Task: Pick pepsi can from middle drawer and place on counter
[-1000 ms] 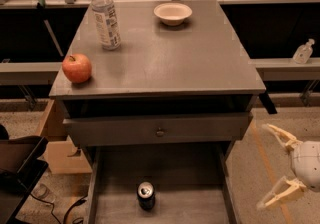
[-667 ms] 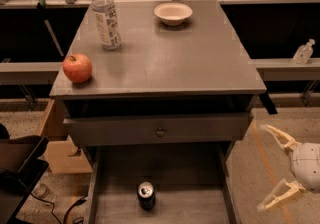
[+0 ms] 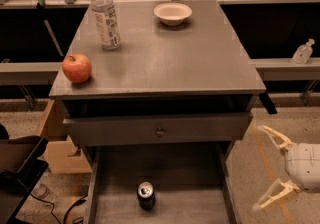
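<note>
Low on the right, beside the desk [image 3: 170, 58]: the end effector [image 3: 257, 168], spread wide open, nothing in it. To its left, the middle drawer [image 3: 200, 168], pulled out. On its floor, standing up about halfway between the side walls, the pepsi can [image 3: 146, 195], shiny top up. Above, a drawer front [image 3: 210, 129] with a small knob. Up on the desk: a red apple [image 3: 76, 68] at the front left, a water bottle [image 3: 105, 15] behind it, a white bowl [image 3: 172, 13] at the back.
</note>
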`<state>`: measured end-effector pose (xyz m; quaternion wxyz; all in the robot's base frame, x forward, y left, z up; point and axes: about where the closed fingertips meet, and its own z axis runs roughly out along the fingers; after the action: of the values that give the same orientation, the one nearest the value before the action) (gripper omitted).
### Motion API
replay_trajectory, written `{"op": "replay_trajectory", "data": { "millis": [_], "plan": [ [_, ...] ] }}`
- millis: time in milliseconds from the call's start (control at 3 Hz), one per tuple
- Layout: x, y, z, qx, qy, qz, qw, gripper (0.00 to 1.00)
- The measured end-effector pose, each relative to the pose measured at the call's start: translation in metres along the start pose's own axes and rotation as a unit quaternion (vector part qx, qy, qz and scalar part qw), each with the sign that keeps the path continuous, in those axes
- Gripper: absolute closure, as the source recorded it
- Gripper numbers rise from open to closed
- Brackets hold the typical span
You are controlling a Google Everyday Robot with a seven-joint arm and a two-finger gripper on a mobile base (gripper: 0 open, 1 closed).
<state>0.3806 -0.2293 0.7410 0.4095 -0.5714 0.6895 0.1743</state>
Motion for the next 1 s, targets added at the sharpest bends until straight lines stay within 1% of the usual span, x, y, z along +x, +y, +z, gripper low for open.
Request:
{"op": "replay_trajectory", "data": {
  "millis": [333, 667, 1000],
  "plan": [
    [0.027, 0.015, 0.051, -0.018, 0.004, 0.013, 0.9997, 0.00],
    [0.059, 0.033, 0.113, -0.036, -0.027, 0.029, 0.9986, 0.00],
    [0.078, 0.042, 0.172, -0.054, -0.073, 0.049, 0.9947, 0.00]
  ]
}}
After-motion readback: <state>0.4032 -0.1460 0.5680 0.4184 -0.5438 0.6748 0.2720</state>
